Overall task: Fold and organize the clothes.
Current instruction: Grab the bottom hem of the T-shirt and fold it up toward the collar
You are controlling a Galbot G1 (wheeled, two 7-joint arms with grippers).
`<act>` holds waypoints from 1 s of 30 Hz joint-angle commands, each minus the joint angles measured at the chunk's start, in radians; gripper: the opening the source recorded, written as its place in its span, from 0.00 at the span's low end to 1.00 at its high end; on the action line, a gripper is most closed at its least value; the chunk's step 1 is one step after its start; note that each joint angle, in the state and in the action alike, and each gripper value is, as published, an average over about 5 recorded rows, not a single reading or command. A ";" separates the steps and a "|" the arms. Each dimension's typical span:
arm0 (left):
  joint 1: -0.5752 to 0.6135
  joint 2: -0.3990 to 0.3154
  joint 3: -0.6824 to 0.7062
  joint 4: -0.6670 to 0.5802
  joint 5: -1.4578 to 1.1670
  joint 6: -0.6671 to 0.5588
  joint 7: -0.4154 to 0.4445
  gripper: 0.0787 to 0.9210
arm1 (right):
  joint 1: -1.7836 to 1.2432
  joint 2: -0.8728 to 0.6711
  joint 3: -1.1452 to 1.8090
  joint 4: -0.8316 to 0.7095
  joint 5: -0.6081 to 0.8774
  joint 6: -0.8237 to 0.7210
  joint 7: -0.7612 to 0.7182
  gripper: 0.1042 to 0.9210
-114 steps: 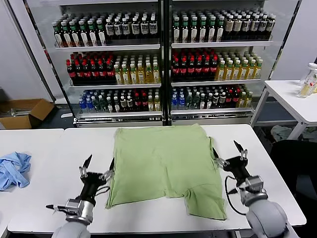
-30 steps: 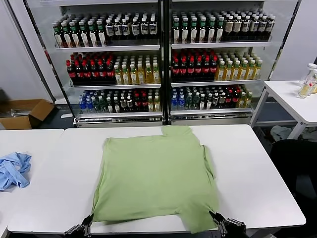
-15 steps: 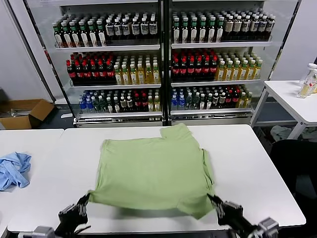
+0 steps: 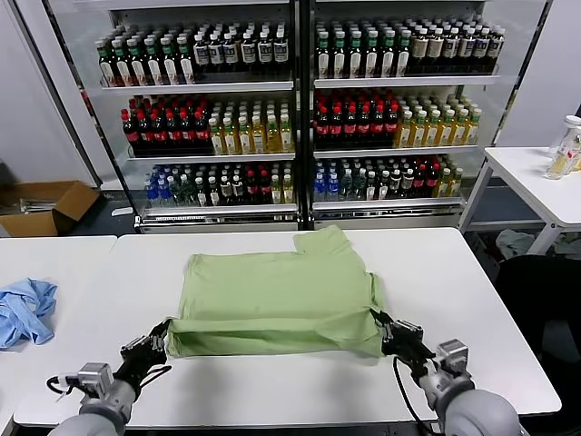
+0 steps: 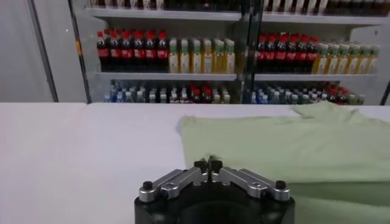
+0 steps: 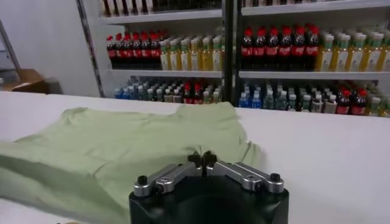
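The light green polo shirt lies on the white table, its near side lifted and carried back over its body. My left gripper is shut on the hem's near corner. My right gripper is shut on the near sleeve. The shirt also shows in the left wrist view, with my left gripper pinching fabric. In the right wrist view the shirt spreads ahead and my right gripper pinches its edge. Collar, buttons and print are hidden.
A crumpled light blue cloth lies on the table at the far left. Drink coolers full of bottles stand behind the table. A second white table stands at the right. A cardboard box is on the floor at left.
Both grippers have come in from the table's front edge with the shirt's near side and moved it away from me, so the shirt now looks shorter front to back.
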 commanded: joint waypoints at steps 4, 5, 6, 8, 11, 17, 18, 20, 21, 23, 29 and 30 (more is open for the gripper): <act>-0.152 0.003 0.050 0.168 0.010 -0.016 0.038 0.01 | 0.109 0.037 -0.071 -0.136 -0.040 -0.008 0.005 0.01; -0.159 0.001 0.057 0.176 0.018 -0.019 0.040 0.01 | 0.112 0.042 -0.075 -0.145 -0.046 -0.009 0.005 0.01; -0.168 -0.001 0.064 0.186 0.029 -0.022 0.041 0.01 | 0.114 0.048 -0.079 -0.154 -0.054 -0.010 0.006 0.01; -0.188 -0.009 0.081 0.212 0.063 -0.029 0.042 0.02 | 0.116 0.060 -0.087 -0.166 -0.069 -0.011 0.006 0.03; -0.222 -0.028 0.102 0.260 0.114 -0.042 0.034 0.09 | 0.111 0.067 -0.088 -0.166 -0.078 -0.009 0.004 0.10; -0.238 -0.046 0.099 0.296 0.146 -0.063 0.027 0.29 | 0.045 0.012 -0.023 -0.060 -0.061 -0.010 -0.003 0.31; -0.229 -0.042 0.094 0.286 0.145 -0.062 0.028 0.32 | 0.023 -0.002 -0.007 -0.032 -0.055 -0.010 -0.004 0.36; -0.192 -0.028 0.078 0.241 0.130 -0.057 0.031 0.40 | -0.033 -0.031 0.023 0.024 -0.042 -0.010 -0.003 0.42; -0.169 -0.021 0.069 0.211 0.119 -0.052 0.032 0.43 | -0.061 -0.042 0.034 0.046 -0.039 -0.009 -0.001 0.46; -0.112 -0.007 0.047 0.134 0.080 -0.035 0.030 0.50 | -0.110 -0.054 0.045 0.077 -0.037 -0.009 0.005 0.53; 0.039 0.002 0.015 -0.043 -0.021 0.035 -0.002 0.70 | -0.121 -0.011 0.006 0.014 -0.041 -0.020 0.062 0.74; 0.052 -0.002 0.017 -0.055 -0.020 0.047 -0.005 0.74 | -0.114 -0.002 -0.001 -0.001 -0.040 -0.022 0.069 0.78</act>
